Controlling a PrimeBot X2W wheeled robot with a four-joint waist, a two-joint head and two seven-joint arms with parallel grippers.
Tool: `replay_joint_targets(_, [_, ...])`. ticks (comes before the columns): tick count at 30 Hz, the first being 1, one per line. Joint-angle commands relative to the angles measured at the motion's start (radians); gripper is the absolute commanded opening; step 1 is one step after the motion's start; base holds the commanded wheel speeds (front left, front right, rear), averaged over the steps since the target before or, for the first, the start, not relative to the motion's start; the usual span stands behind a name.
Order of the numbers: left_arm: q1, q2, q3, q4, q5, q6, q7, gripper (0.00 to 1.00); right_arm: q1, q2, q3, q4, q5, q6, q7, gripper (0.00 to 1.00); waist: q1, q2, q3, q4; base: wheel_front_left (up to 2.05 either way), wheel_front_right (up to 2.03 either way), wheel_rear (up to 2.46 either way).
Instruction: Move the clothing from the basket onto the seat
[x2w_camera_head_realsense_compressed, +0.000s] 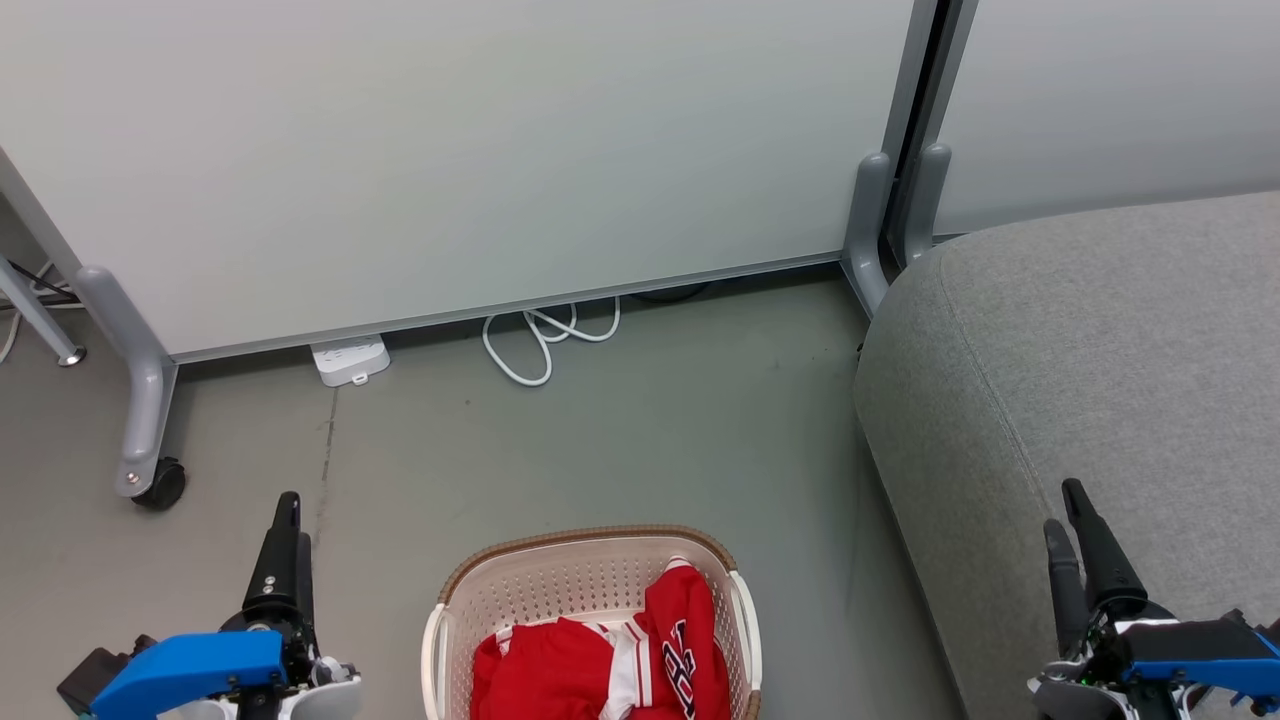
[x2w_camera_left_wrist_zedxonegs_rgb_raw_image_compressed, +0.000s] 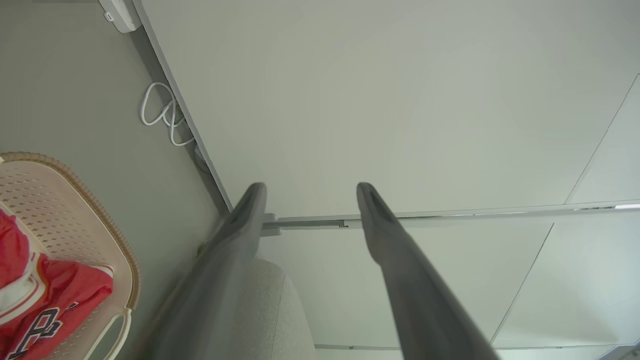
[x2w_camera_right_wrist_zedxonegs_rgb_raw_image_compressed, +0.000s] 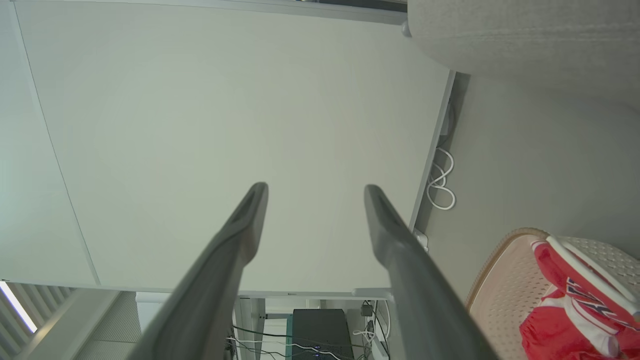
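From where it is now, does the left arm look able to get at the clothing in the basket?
Probably yes: the left gripper, jaws open, sits beside the basket with bare floor between, and the clothing lies uncovered in its open top.

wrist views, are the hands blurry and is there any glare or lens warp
Left wrist view: left hand soft near the lens, basket sharper. Right wrist view: right hand equally soft, panel edges bow slightly. Head view: even light, no glare.

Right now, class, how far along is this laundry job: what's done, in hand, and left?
Done: nothing yet; the red clothing lies in the basket. In hand: nothing; the left pincer and right pincer stand open, empty. Left: lifting it all onto the grey seat.
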Motion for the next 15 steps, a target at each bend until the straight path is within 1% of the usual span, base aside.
replay_joint_targets(1, [-0.033,0.009,-0.001,-0.025,0.032,0.0,-0.012,1.0,-0.026,-0.004,0.002,-0.02,-0.026,0.001,-0.011,1.0,0.0,0.0,0.0,0.0,0.0,0.0,0.0])
replay_joint_targets(5, [-0.038,0.009,-0.005,-0.037,0.102,-0.001,-0.03,1.0,-0.031,-0.005,0.005,-0.027,-0.08,0.001,-0.03,1.0,0.0,0.0,0.001,0.001,0.0,0.0,0.0])
replay_joint_targets(10, [-0.042,0.01,-0.013,-0.053,0.204,0.0,-0.051,1.0,-0.037,-0.005,0.017,-0.045,-0.194,0.001,-0.051,1.0,0.0,0.0,0.002,0.003,0.0,0.0,0.0])
replay_joint_targets(15, [-0.046,0.01,-0.032,-0.069,0.317,0.014,-0.072,1.0,-0.039,-0.005,0.029,-0.059,-0.3,0.001,-0.072,1.0,0.0,0.0,0.003,0.005,0.0,0.0,0.0])
